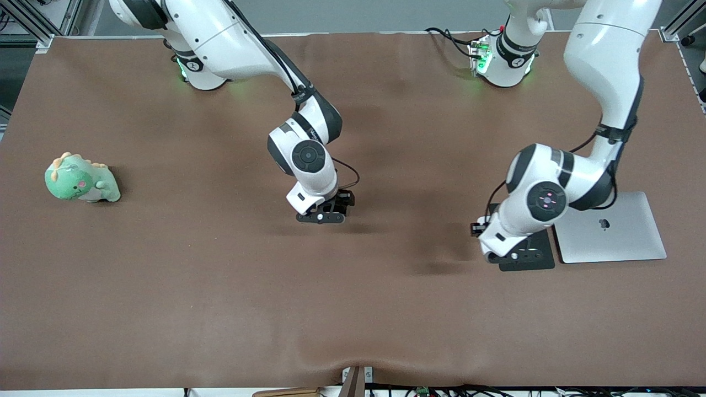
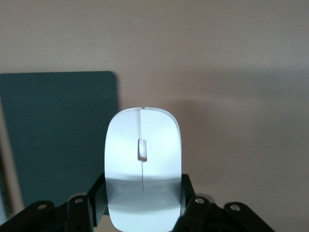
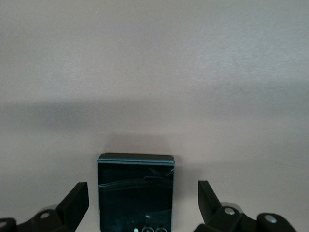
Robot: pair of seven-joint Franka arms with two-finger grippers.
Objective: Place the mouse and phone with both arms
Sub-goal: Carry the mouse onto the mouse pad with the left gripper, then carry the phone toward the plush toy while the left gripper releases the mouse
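Mouse and phone: we see both right at the grippers, 1 per arm.
Table (image 1: 165, 286): we've got brown cloth across the whole surface.
Arms: we count 2; the right arm (image 1: 242, 44) reaches to mid-table, the left arm (image 1: 606, 71) bends down beside the laptop.
Laptop (image 1: 618, 231): closed and silver, we find it at the left arm's end of the table.
Mat (image 1: 538, 259): dark, lying just beside the laptop, under the left gripper.
Left gripper (image 2: 143, 205): we see it pinching the white mouse (image 2: 143, 159), low over the mat's edge.
Right gripper (image 3: 143, 200): spread wide, we note, with the black phone (image 3: 135, 191) on the cloth between its fingers (image 3: 75, 200), untouched.
Dinosaur toy (image 1: 81, 179): green plush, at the right arm's end of the table.
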